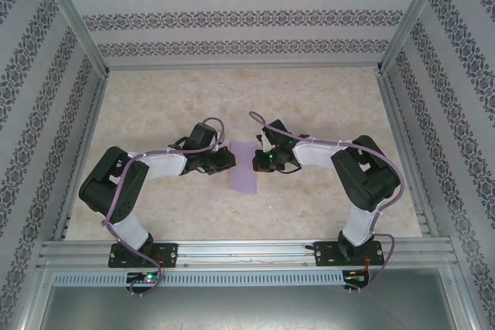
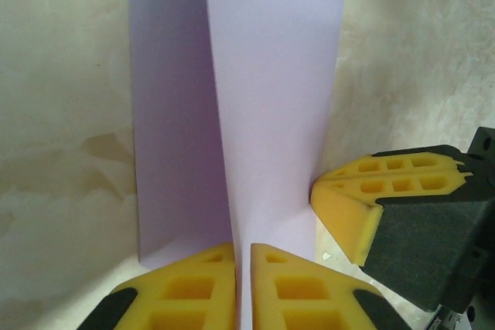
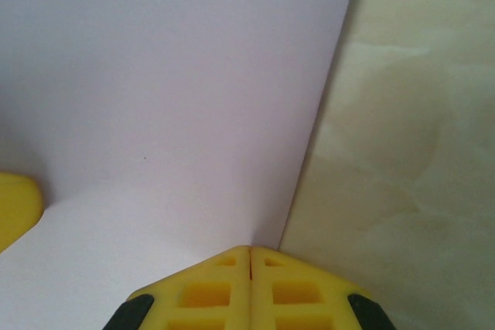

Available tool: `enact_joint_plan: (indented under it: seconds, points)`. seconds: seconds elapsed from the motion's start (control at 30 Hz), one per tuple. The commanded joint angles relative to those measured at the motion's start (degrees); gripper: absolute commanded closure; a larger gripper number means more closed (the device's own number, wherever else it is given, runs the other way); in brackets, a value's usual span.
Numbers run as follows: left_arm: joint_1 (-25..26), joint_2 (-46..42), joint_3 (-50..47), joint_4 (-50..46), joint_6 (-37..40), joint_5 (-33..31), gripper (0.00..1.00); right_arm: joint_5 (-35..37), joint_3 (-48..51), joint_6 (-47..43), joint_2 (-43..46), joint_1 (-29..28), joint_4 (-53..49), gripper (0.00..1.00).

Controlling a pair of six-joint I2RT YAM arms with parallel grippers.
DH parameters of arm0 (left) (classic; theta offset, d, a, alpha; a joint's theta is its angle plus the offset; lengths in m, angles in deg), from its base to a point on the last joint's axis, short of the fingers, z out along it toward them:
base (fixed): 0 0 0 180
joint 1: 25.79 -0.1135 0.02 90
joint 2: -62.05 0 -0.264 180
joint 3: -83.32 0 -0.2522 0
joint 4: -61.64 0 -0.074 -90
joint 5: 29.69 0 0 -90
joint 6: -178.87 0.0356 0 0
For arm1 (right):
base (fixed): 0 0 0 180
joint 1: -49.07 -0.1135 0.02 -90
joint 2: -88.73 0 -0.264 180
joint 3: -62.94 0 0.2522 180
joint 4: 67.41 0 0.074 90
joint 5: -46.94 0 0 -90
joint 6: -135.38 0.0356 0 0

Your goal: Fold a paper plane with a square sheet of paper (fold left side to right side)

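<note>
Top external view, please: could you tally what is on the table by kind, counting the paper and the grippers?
Lavender square sheet of paper: 1
Grippers, namely the left gripper and the right gripper: 2
Total: 3

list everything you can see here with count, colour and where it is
sheet of paper: 1, lavender, table centre, between the tools, one flap lifted
table: 1, beige marbled, under everything
walls: 3, white with dark patterned stripes, around the table
frame rails: count unclear, silver, near edge and corners
left arm: 1, black and white, near-left
right arm: 1, black and white, near-right
left tool: 1, yellow fingers, closing on the sheet's edge
right tool: 1, yellow fingers, shut, tip at the sheet's opposite edge
</note>
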Motion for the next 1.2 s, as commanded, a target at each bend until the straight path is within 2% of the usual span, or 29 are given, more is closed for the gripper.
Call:
enact_joint_plan:
  seconds: [0.0, 0.07, 0.13, 0.33, 0.43, 0.57, 0.73, 0.83, 0.97, 1.03, 1.17]
  points:
    - [-0.54, -0.26, -0.68, -1.0, -0.63, 0.85, 0.94, 0.36, 1.26, -2.46, 0.47, 1.3, -2.65, 1.0]
    - [-0.47, -0.98, -1.79, 0.28, -2.18, 0.85, 0.96, -0.63, 1.21, -3.23, 2.05, 1.64, -1.12, 0.98]
    - [-0.41, -1.47, -3.1, 2.55, -4.97, 0.96, 1.0, -0.45, 1.15, -4.82, 4.13, 1.83, -0.07, 0.88]
    - [-0.01, -1.56, -4.77, 5.34, -10.78, 1.6, 1.0, 2.51, 4.91, -9.69, 13.87, 1.51, 3.02, 0.63]
    - [0.12, -1.94, -5.29, 5.83, -12.36, 1.35, 1.0, 5.27, 9.49, -12.05, 19.54, -0.37, 5.42, 0.55]
    - [0.24, -2.87, -5.27, 4.74, -13.31, 1.38, 1.0, 11.14, 17.16, -14.84, 26.56, -6.67, 10.77, 0.5]
    - [0.31, -4.18, -5.2, 2.59, -13.31, 1.16, 1.0, 23.4, 26.75, -22.54, 33.01, -20.03, 21.42, 0.43]
    - [0.64, -4.21, -5.45, 2.75, -13.58, 1.08, 1.0, 28.68, 29.4, -28.53, 33.1, -26.31, 25.27, 0.4]
    - [0.88, -3.85, -5.39, 3.38, -14.03, 1.15, 1.0, 34.29, 27.9, -32.83, 28.67, -31.6, 24.98, 0.37]
    - [1.04, -3.52, -5.37, 3.71, -14.11, 1.23, 1.0, 37.52, 25.75, -33.45, 25.31, -33.41, 24.28, 0.31]
    - [1.39, -3.15, -5.75, 4.59, -14.55, 1.15, 1.0, 39.68, 22.07, -33.06, 19.64, -34.29, 24.78, 0.28]
